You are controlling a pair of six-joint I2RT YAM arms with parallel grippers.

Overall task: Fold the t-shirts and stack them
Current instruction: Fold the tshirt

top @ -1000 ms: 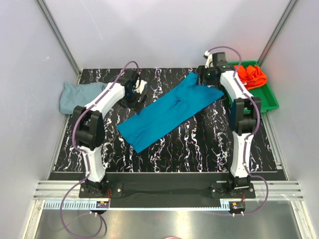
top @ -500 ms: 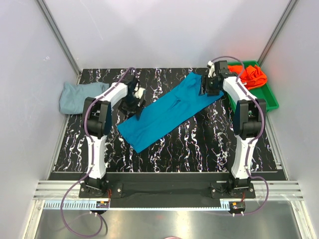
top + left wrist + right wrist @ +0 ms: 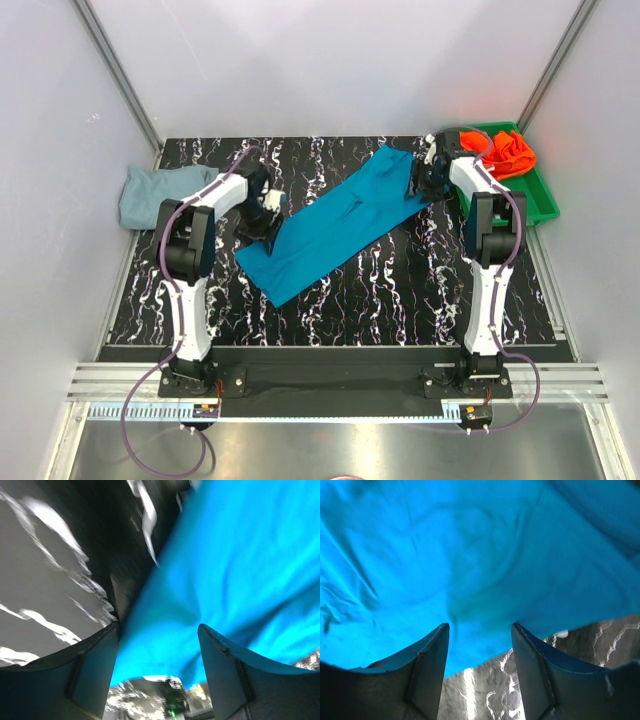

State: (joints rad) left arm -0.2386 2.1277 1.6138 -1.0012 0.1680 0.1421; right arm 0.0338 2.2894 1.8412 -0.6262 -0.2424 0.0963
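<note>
The teal-blue t-shirt (image 3: 340,222) lies flat in a long diagonal strip across the marbled table. My left gripper (image 3: 262,214) is low at the shirt's left edge. In the left wrist view my left gripper (image 3: 159,630) is open, with the edge of the teal-blue t-shirt (image 3: 240,555) between its fingers. My right gripper (image 3: 429,179) is at the shirt's far right corner. The right wrist view shows my right gripper (image 3: 480,627) open over the hem of the teal-blue t-shirt (image 3: 470,555). A pale grey-blue t-shirt (image 3: 150,192) sits folded at the left. An orange-red t-shirt (image 3: 505,150) is bunched in the tray.
The green plastic tray (image 3: 535,200) stands at the back right, just beside the right arm. Grey walls and metal rails close in the table on three sides. The black marbled tabletop (image 3: 400,290) is bare in front of the teal shirt.
My left gripper has come down and nearer, onto the shirt's left edge, and its jaws have narrowed. My right gripper has dropped to the shirt's right corner, nearer the tray.
</note>
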